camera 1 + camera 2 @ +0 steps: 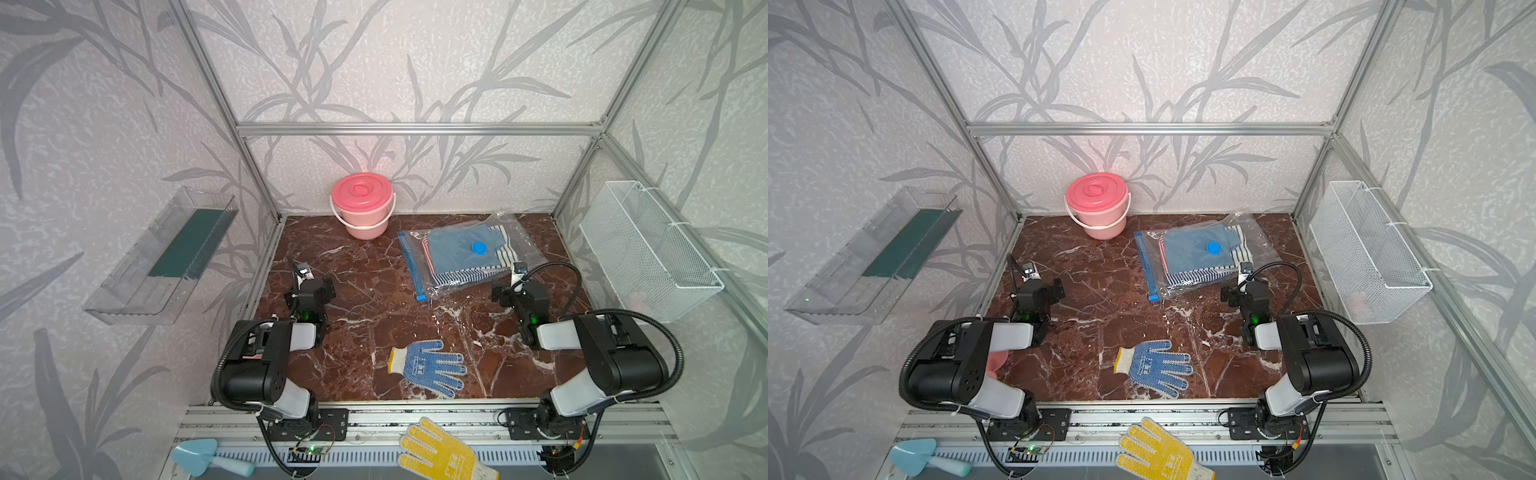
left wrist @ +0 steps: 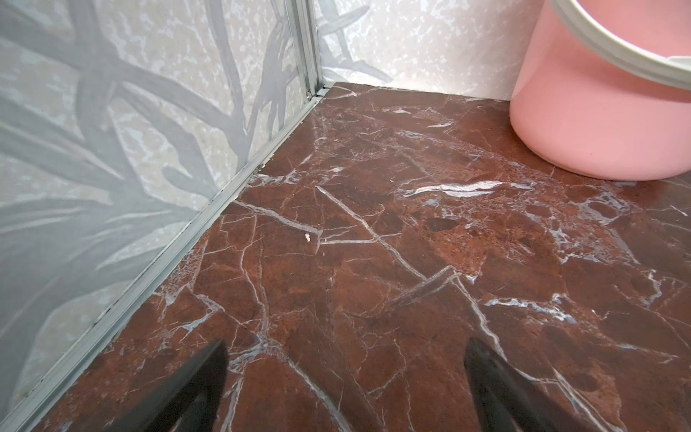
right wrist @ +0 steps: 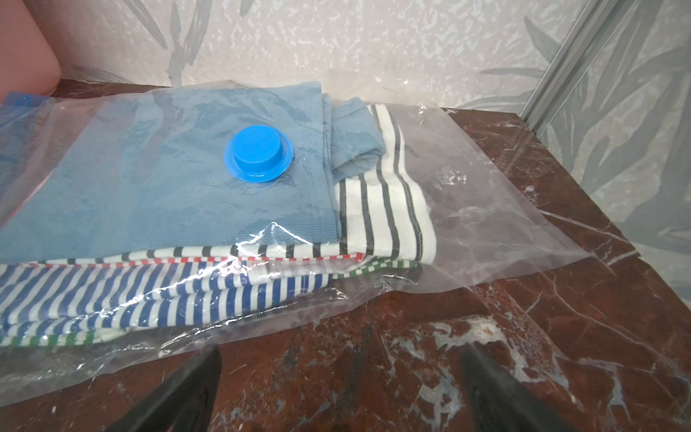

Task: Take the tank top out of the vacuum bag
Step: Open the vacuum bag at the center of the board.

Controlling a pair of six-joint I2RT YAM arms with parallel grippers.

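The vacuum bag (image 1: 516,232) (image 1: 1255,232) (image 3: 486,224) lies flat on the surface (image 1: 365,291), beside the pink bucket (image 1: 363,203) and apart from it. It is clear, crinkly plastic, loose around its contents. Its blue zip strip (image 1: 411,266) (image 1: 1147,266) runs along the edge nearest the bucket; whether it is sealed cannot be told. A round blue valve cap (image 1: 478,248) (image 1: 1213,248) (image 3: 258,153) stands on the upper face. Inside is a stack of folded clothes: a blue-grey garment (image 3: 168,187) on top, directly under the cap, with striped garments (image 3: 149,295) beneath it, black-and-white and blue-and-white. Which one is the tank top cannot be told. The end farthest from the bucket is empty plastic.
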